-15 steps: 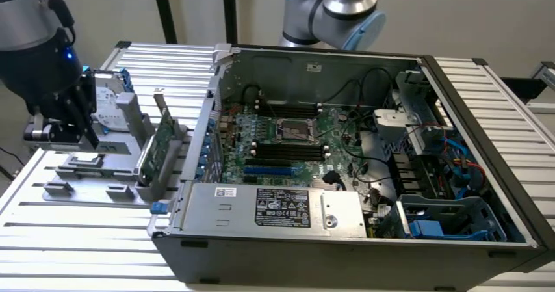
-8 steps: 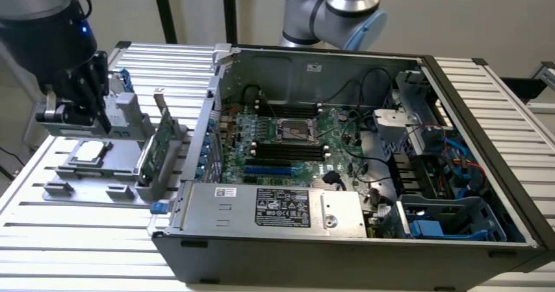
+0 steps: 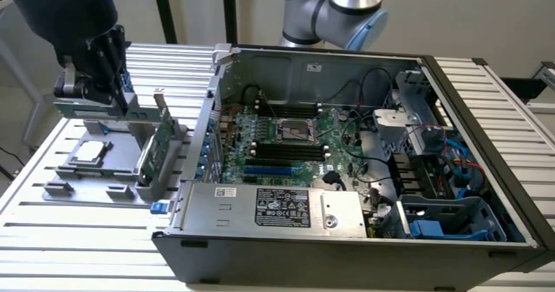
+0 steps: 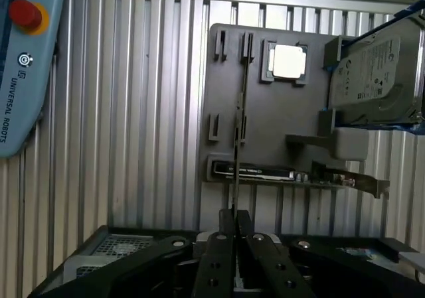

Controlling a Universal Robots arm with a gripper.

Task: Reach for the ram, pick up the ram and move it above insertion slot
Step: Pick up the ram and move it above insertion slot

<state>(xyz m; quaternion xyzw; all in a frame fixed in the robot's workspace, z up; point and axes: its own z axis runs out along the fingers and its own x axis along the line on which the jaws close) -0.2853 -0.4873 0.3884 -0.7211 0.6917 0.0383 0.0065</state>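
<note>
Wrist view: pincer (image 4: 234, 235) clamped on the ram (image 4: 238, 132), held edge-on above grey fixture tray (image 4: 265, 132). Exterior view: hovering over tray at left, well apart from open PC case (image 3: 347, 240) on counter (image 3: 87, 240).

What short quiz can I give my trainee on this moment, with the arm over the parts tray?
1. True or false: the gripper is shut on the ram, which the wrist view shows edge-on.
2. Which of these lies on the gray tray? A) a processor chip B) a mug C) a screwdriver
3. Fill in: in the exterior view, the gripper hangs over the tray on the exterior view's ____ of the open computer case.

Key: 1 true; 2 A; 3 left.
</note>
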